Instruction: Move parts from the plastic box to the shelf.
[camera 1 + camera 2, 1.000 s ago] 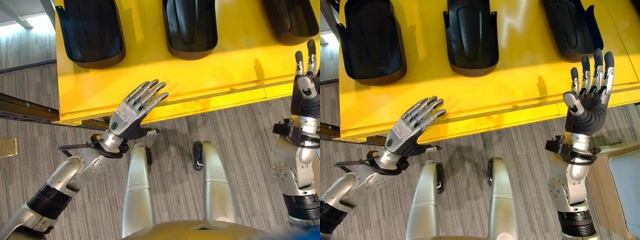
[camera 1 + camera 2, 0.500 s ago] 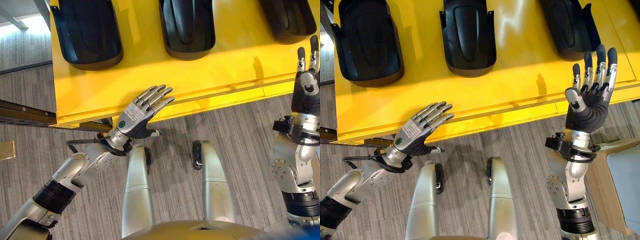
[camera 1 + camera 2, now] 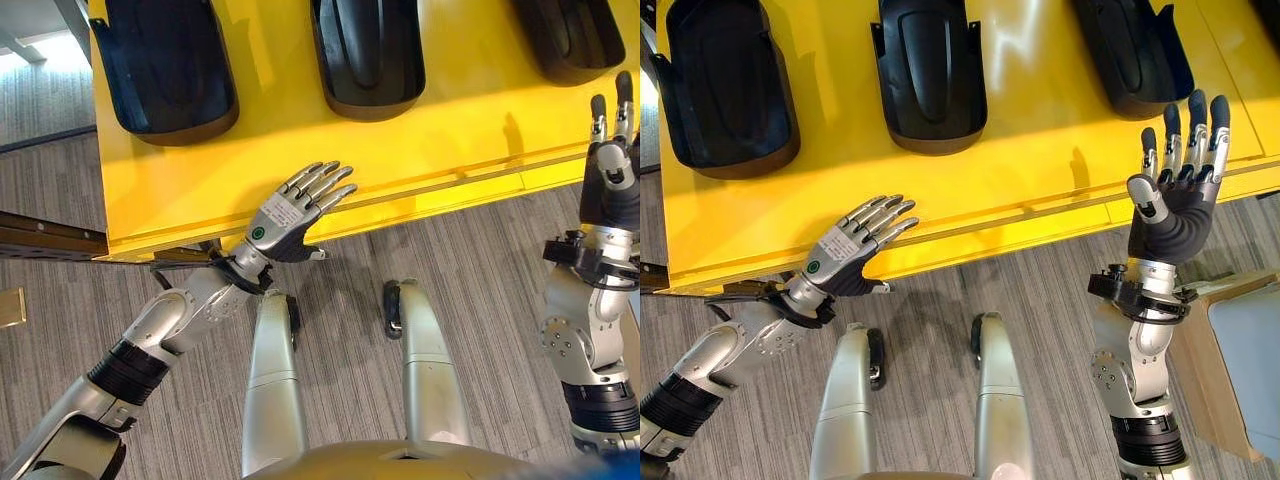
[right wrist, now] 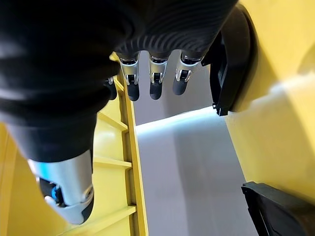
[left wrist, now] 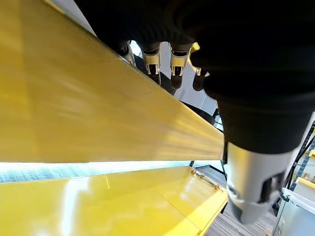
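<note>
Three black moulded parts (image 3: 930, 70) lie in a row on the yellow shelf (image 3: 1030, 170), while the left hand (image 3: 845, 252) and right hand (image 3: 1175, 195) hover at its front edge, fingers straight, both holding nothing.

This looks like a factory or workshop parts store. A bright yellow metal shelf (image 3: 970, 190) of the industrial kind carries a row of identical black moulded plastic parts (image 3: 930, 70), laid out with even spacing. A lower yellow level shows in the left wrist view. The floor (image 3: 1040, 300) is grey striped carpet tile, and dark metal rails (image 3: 45, 235) run beside the shelf.
</note>
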Available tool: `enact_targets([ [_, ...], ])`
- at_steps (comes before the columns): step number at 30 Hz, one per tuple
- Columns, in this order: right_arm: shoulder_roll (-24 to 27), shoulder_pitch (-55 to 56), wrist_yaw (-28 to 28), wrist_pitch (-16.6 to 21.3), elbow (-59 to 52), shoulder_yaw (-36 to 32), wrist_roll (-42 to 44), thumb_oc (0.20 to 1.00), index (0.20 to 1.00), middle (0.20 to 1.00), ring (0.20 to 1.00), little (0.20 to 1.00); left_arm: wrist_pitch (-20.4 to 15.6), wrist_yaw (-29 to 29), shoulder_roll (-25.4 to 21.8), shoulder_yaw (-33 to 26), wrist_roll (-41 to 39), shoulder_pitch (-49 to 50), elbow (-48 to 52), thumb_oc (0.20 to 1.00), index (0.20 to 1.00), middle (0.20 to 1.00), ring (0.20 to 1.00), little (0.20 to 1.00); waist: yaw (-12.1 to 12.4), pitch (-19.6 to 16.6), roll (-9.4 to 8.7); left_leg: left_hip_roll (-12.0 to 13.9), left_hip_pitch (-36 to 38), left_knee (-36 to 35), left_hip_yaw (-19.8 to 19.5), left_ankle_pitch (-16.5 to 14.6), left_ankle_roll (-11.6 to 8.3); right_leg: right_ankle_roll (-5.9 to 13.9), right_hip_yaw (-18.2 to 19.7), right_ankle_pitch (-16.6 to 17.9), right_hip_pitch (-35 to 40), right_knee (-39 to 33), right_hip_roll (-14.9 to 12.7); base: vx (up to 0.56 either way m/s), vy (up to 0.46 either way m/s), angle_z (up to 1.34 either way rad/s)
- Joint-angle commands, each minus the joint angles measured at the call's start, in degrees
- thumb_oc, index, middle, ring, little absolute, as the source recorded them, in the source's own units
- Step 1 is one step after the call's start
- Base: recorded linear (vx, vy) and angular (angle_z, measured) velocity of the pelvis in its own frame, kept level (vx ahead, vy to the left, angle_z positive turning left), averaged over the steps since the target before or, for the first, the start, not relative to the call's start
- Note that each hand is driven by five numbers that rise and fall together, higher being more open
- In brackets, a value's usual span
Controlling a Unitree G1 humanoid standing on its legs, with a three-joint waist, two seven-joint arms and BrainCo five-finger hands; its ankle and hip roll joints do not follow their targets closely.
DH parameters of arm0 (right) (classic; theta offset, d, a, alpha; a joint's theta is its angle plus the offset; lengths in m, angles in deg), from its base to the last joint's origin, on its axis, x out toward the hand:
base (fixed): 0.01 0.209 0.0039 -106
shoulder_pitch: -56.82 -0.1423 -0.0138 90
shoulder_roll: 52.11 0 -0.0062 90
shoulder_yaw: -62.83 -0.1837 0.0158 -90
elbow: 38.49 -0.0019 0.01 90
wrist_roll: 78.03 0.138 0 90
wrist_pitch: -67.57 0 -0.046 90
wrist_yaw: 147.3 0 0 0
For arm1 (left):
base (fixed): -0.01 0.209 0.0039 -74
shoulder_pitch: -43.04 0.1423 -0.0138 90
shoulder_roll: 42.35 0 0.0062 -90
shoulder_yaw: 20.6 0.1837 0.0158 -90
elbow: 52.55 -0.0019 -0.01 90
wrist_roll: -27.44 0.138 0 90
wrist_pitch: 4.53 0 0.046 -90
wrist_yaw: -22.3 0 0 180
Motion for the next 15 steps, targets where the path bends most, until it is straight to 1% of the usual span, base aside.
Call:
enact_targets([
  [1,-1.8,-3.7,0.8,1.3,-3.5,-1.3,-1.3,1.000,1.000,1.000,1.000,1.000,0.4,0.9,2.6,1.6,1.0,-5.4,-0.4,1.000,1.000,1.000,1.000,1.000,-1.0,0.3,0.14,-0.5,1.4,-5.4,0.3,1.6,1.28,-0.25,0.8,-3.3,2.1,0.2,-1.3,0.00,0.000,0.00],
  [8,-2.7,-3.2,1.2,0.2,-3.8,-1.5,-0.9,1.000,1.000,1.000,1.000,1.000,2.2,3.4,4.6,1.6,0.7,-6.2,-2.0,1.000,1.000,1.000,1.000,1.000,-1.2,0.1,0.14,-0.4,1.2,-5.1,0.2,1.4,1.28,-0.47,0.9,-3.5,1.7,0.7,-1.0,0.01,0.000,-0.02],
  [15,-3.0,-3.3,1.4,-0.2,-3.7,-1.3,-0.6,1.000,1.000,1.000,1.000,1.000,3.5,3.3,5.9,1.2,0.8,-8.0,-2.9,1.000,1.000,1.000,1.000,1.000,-1.6,0.0,0.08,-0.3,1.0,-4.8,0.1,1.4,1.21,-0.67,0.9,-3.6,1.4,0.8,-0.7,0.00,-0.002,-0.01],
])
